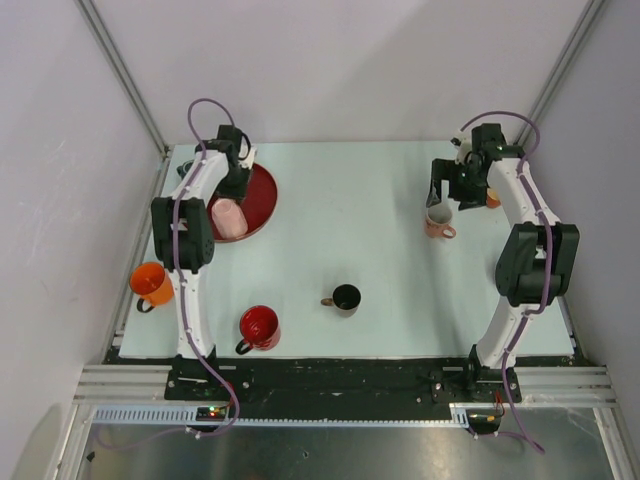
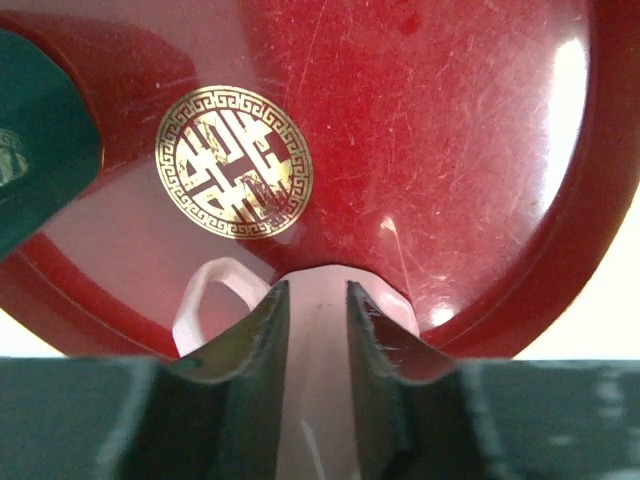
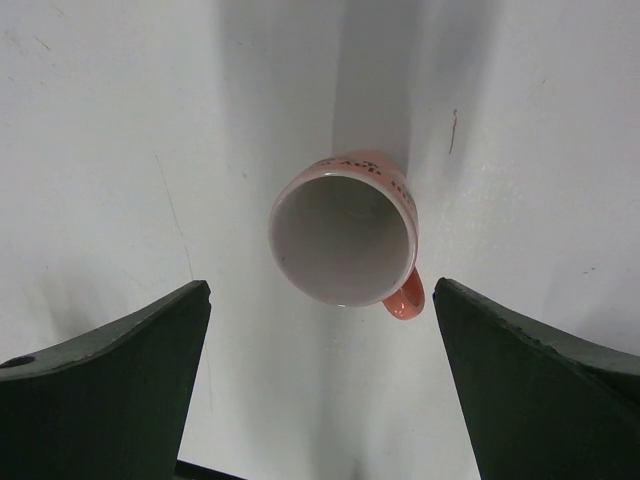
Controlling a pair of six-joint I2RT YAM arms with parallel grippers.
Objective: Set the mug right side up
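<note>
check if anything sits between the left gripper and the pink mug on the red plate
Nothing visible does. The left gripper is closing at the pink mug, not holding it, and the mug rests on the red plate.

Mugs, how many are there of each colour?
Orange mug: 1
Red mug: 1
Black mug: 1
Pale pink mug: 1
Salmon mug: 1
Dark green mug: 1
Total: 6 mugs
An orange bit by the right arm is too hidden to count.
</note>
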